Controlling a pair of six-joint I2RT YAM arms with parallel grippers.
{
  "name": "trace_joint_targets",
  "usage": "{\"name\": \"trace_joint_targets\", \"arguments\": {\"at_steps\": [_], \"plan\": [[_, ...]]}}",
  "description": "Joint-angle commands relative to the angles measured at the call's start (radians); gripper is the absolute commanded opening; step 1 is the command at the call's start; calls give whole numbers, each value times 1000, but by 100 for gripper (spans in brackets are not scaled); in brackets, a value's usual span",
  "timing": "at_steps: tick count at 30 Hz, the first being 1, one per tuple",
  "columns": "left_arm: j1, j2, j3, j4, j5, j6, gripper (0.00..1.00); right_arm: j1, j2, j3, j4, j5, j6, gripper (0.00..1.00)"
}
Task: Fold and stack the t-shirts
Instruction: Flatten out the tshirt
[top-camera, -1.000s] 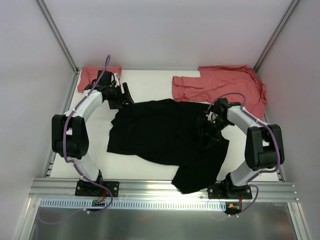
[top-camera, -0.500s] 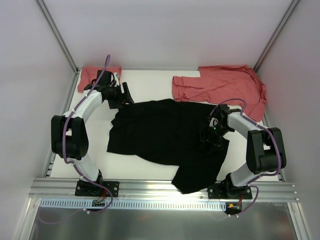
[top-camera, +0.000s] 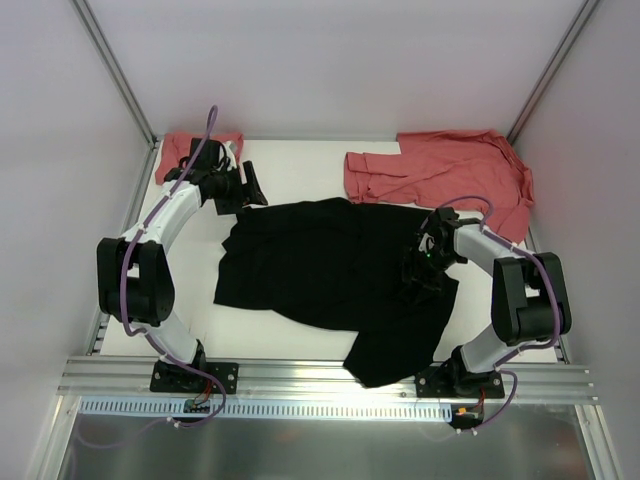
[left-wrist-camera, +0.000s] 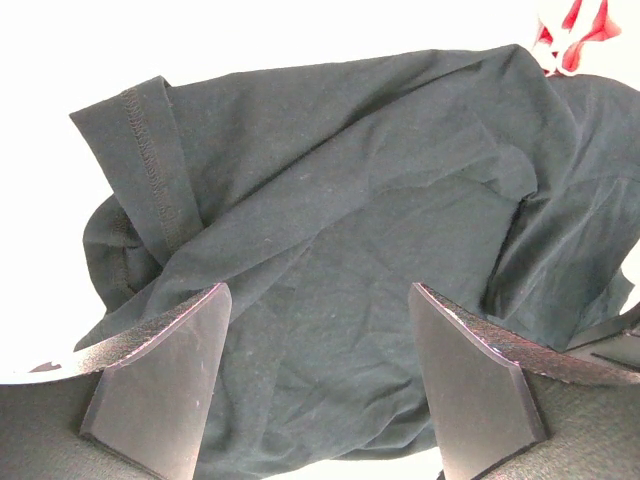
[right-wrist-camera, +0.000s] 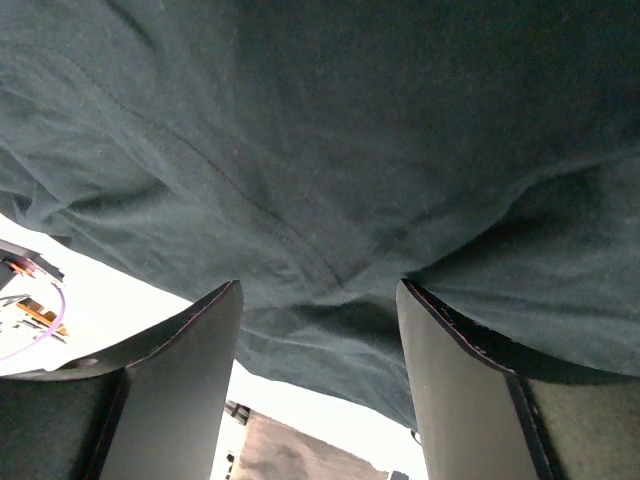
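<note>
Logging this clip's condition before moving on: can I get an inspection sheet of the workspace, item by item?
Surface: white table.
Job's things: black t-shirt spread out, rumpled, unfolded, near corner reaching the rail; far-right salmon t-shirt loose, unfolded; far-left salmon t-shirt partly hidden by the left arm.
Clutter: nothing seen.
Grippers: left pincer open over the black shirt's far-left edge; right pincer open over its right side, contact unclear.
Cables: purple cables along both arms.
Surroundings: white walls; metal rail at the near edge.

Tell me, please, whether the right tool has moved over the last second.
Yes, slightly. The right tool has slid over the black t-shirt, a little farther from the salmon t-shirt at the back right.
</note>
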Motion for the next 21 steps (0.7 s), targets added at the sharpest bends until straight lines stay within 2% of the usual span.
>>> {"name": "trace_joint_targets", "arguments": {"at_steps": [1,4,7,8,9,11,12,14,15,21], "plan": [[2,-48,-12,-10,4,16,73,-5,10,-16,16,19,11,67],[2,-52,-15,-10,2,18,73,-5,22,-22,24,22,10,67],[2,-54,-18,-11,4,19,73,-5,33,-25,38,21,16,57],[2,-54,-18,-11,4,19,73,-5,34,-27,45,19,19,51],[2,-55,-18,-10,4,19,73,-7,39,-28,50,15,19,40],[2,-57,-19,-11,4,19,73,-5,40,-30,56,11,25,27],[2,-57,-19,-13,4,19,73,-5,40,-29,59,15,27,15],[2,-58,-22,-11,4,21,73,-5,39,-24,58,18,28,10],[2,-60,-24,-10,1,21,73,-5,37,-22,56,21,28,2],[2,-60,-25,-10,-1,21,73,-9,16,1,21,33,24,0]]}}
